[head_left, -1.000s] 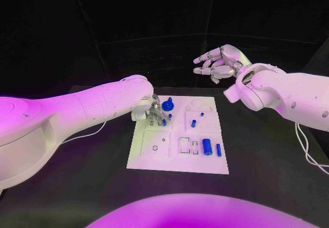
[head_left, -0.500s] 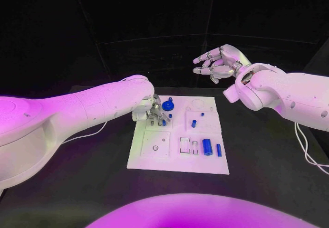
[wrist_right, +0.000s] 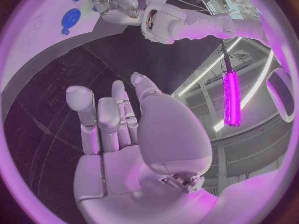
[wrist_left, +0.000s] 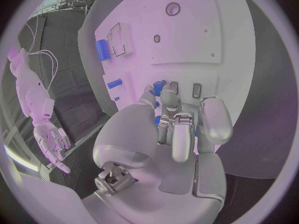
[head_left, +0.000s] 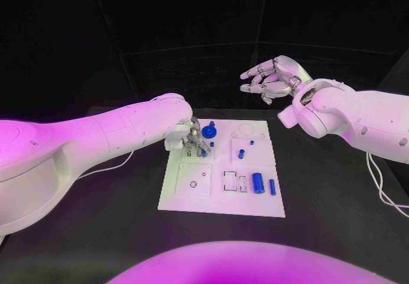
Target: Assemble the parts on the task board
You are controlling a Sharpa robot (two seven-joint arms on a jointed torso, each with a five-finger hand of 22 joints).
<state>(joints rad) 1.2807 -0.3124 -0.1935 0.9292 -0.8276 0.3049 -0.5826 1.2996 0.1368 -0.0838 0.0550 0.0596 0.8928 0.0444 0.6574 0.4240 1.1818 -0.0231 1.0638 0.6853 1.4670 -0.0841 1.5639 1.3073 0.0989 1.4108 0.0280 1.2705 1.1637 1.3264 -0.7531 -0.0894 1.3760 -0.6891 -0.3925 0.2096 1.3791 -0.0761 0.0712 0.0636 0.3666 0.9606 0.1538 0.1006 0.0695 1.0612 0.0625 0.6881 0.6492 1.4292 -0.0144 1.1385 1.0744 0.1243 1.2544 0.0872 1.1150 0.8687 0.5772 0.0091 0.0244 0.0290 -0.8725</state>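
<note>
The white task board lies in the middle of the table. My left hand hangs low over its far left part, and the fingers pinch a small blue part just above two narrow slots. A round blue knob stands right beside that hand. On the board also lie a short blue peg, a thick blue cylinder and a thin blue pin. My right hand is raised high beyond the board's far right corner, fingers apart and holding nothing.
Square and rectangular recesses sit in the board's near half. A white cable trails on the black table at the right. My left arm reaches in across the table's left side.
The left hand's fingers have shifted very slightly over the slots with the small blue part. The right hand has stayed raised in place.
</note>
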